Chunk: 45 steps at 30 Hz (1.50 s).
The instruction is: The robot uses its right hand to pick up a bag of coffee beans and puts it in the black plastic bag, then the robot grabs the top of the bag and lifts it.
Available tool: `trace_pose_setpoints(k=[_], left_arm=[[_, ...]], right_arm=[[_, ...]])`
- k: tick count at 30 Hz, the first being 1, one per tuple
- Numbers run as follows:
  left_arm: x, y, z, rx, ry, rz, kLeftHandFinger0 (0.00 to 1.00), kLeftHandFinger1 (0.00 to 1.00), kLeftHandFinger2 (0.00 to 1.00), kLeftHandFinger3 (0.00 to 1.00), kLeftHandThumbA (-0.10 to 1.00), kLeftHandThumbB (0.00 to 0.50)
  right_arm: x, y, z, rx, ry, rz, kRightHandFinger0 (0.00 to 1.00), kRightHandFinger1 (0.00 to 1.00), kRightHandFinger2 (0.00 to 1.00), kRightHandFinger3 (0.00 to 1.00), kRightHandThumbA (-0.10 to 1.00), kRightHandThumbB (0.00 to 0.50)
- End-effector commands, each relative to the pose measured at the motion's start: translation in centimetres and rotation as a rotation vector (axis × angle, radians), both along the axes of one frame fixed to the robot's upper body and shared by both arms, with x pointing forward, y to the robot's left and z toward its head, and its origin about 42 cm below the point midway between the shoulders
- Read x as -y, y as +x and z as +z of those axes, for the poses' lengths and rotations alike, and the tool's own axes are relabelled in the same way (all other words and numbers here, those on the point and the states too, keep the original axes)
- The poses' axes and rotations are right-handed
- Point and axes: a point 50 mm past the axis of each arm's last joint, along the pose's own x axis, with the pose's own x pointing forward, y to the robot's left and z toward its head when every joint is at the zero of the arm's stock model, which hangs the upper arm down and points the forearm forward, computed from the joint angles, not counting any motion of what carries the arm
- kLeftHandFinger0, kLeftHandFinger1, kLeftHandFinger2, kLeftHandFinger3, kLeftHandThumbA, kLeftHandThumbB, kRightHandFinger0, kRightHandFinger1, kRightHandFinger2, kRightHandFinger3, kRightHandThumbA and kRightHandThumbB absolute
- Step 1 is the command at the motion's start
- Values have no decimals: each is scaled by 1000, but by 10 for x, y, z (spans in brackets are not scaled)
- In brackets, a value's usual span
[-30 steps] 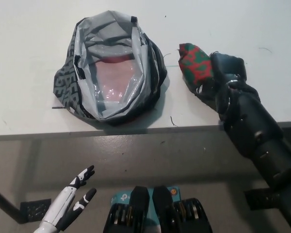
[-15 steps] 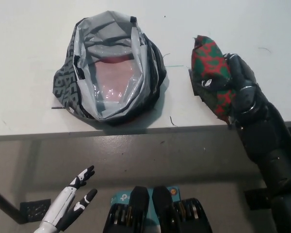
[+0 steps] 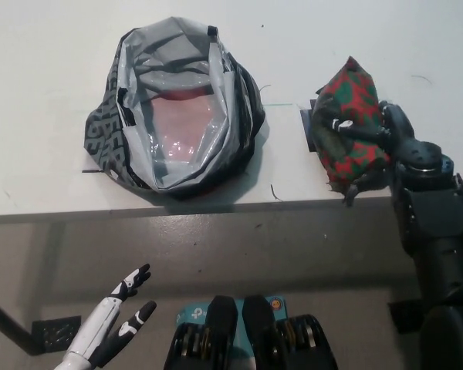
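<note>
The coffee bean bag [image 3: 347, 116], wrapped in a red and green pattern, is on the table's right part. My black right hand [image 3: 374, 146] is shut on it, fingers wrapped around its middle and lower side. The black plastic bag [image 3: 174, 108] lies open on the white table to the left, its silvery lining spread wide with a reddish shape showing inside. About a hand's width of table separates the coffee bag from the plastic bag's right rim. My white left hand [image 3: 119, 312] rests low at the lower left, below the table edge, fingers apart.
The white table [image 3: 54, 46] ends at a front edge running across the middle of the picture. A small dark patch [image 3: 307, 127] lies on the table under the coffee bag. Below the edge there is grey floor.
My right hand has turned and shifted the coffee bag, which now shows its full patterned face and stands more upright. The plastic bag and left hand have not moved.
</note>
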Motion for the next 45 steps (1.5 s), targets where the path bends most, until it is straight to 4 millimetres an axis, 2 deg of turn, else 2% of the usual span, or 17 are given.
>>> trace_pose_setpoints(k=[1, 7, 12, 14, 15, 19, 26, 27, 28, 29, 35, 38, 39, 40, 42, 44, 45], left_arm=[[-2, 11, 18, 65, 20, -25, 1000, 1000, 1000, 1000, 956, 157], [-3, 11, 17, 59, 19, -27, 1000, 1000, 1000, 1000, 950, 154], [-3, 11, 17, 63, 22, -27, 1000, 1000, 1000, 1000, 949, 151], [-3, 11, 17, 68, 35, -29, 1000, 1000, 1000, 1000, 967, 152], [-3, 11, 17, 67, 39, -33, 1000, 1000, 1000, 1000, 971, 151], [-3, 11, 17, 59, 31, -35, 1000, 1000, 1000, 1000, 962, 164], [-4, 13, 18, 58, 38, -32, 1000, 1000, 1000, 1000, 949, 174], [-4, 13, 18, 56, 37, -31, 1000, 1000, 1000, 1000, 946, 173], [-3, 13, 18, 55, 34, -32, 1000, 1000, 1000, 1000, 944, 174], [-3, 13, 17, 54, 34, -34, 1000, 1000, 1000, 1000, 944, 175], [-2, 13, 17, 53, 49, -44, 1000, 1000, 1000, 1000, 944, 169], [-2, 13, 19, 51, 45, -42, 1000, 1000, 1000, 1000, 934, 171], [-2, 13, 19, 51, 54, -44, 1000, 1000, 1000, 1000, 957, 177], [-2, 15, 20, 55, 63, -46, 1000, 1000, 1000, 1000, 962, 179], [-1, 17, 22, 69, 67, -51, 1000, 1000, 1000, 1000, 954, 175], [-2, 18, 22, 75, 72, -53, 1000, 1000, 1000, 1000, 955, 175], [-2, 18, 23, 77, 75, -55, 1000, 1000, 1000, 1000, 957, 176]], right_arm=[[-27, 12, 170, 395, 809, 250, 0, 158, 552, 857, -100, 68], [-33, 7, 191, 451, 815, 278, 0, 176, 575, 914, -100, 58], [-42, 0, 218, 520, 794, 325, 0, 184, 601, 933, -100, 87], [-44, -4, 228, 546, 768, 327, 0, 207, 623, 874, -100, 95], [-46, -6, 237, 564, 761, 323, 0, 247, 669, 807, -100, 116], [-52, -12, 256, 601, 766, 333, 0, 257, 675, 759, -100, 109], [-76, -25, 296, 672, 744, 433, 0, 288, 687, 864, -100, 103], [-79, -27, 300, 680, 729, 443, 80, 397, 791, 943, -100, 195], [-87, -30, 307, 688, 721, 458, 5, 306, 704, 853, -100, 126], [-95, -33, 313, 692, 718, 471, 0, 302, 713, 837, -100, 125], [-129, -36, 324, 670, 655, 534, 0, 327, 741, 789, -100, 91], [-144, -35, 328, 647, 634, 555, 0, 317, 725, 791, -100, 98], [-147, -35, 329, 641, 631, 557, 0, 317, 728, 835, -100, 100], [-152, -35, 330, 633, 624, 559, 0, 311, 729, 951, -100, 102], [-169, -32, 329, 598, 588, 553, 0, 299, 722, 746, -100, 128], [-177, -30, 326, 577, 567, 556, 0, 308, 716, 708, -100, 135], [-182, -28, 322, 560, 539, 558, 0, 322, 717, 760, -100, 145]])
